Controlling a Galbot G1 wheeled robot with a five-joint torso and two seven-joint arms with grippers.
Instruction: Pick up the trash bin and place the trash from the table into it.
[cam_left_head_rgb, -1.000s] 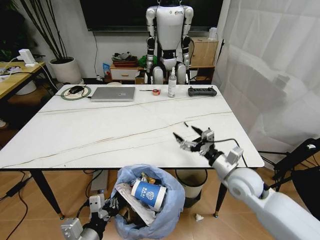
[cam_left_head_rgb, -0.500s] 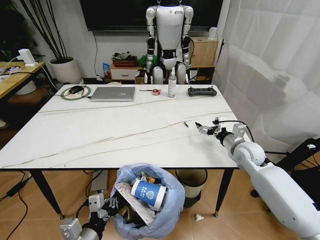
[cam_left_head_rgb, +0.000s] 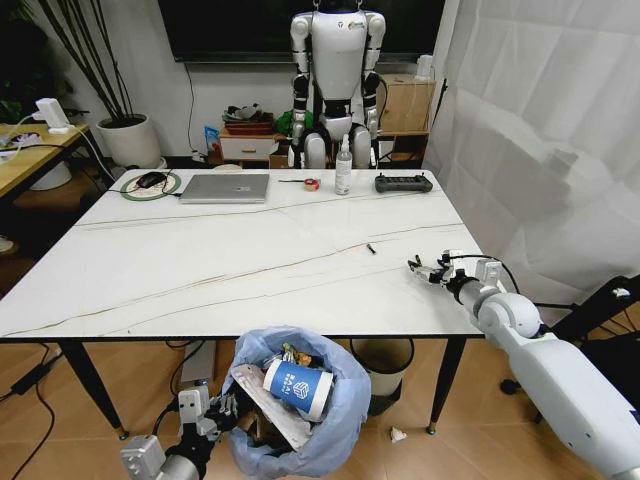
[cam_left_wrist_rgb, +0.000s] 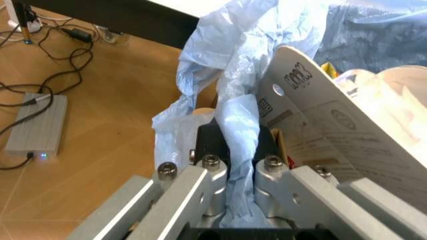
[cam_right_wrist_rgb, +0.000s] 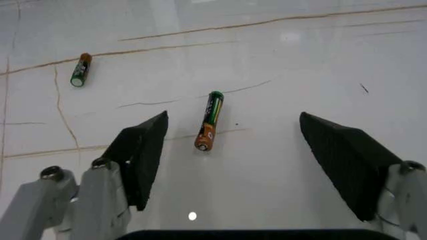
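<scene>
My left gripper (cam_left_wrist_rgb: 230, 165) clamps the trash bin (cam_left_head_rgb: 300, 410) rim at 9 o'clock. My right gripper (cam_right_wrist_rgb: 247, 155) has moved from 5 to 3 o'clock, jaws wide, straddling a battery (cam_right_wrist_rgb: 209, 121) whose long axis points away across the table (cam_left_head_rgb: 200, 270).

Room's evenly bright, kinda soft indoor light. The tabletop (cam_left_head_rgb: 250, 250) throws a pale glare patch in the right wrist view, with one tiny bright dot. Close metal in the left wrist view goes slightly blurry.
</scene>
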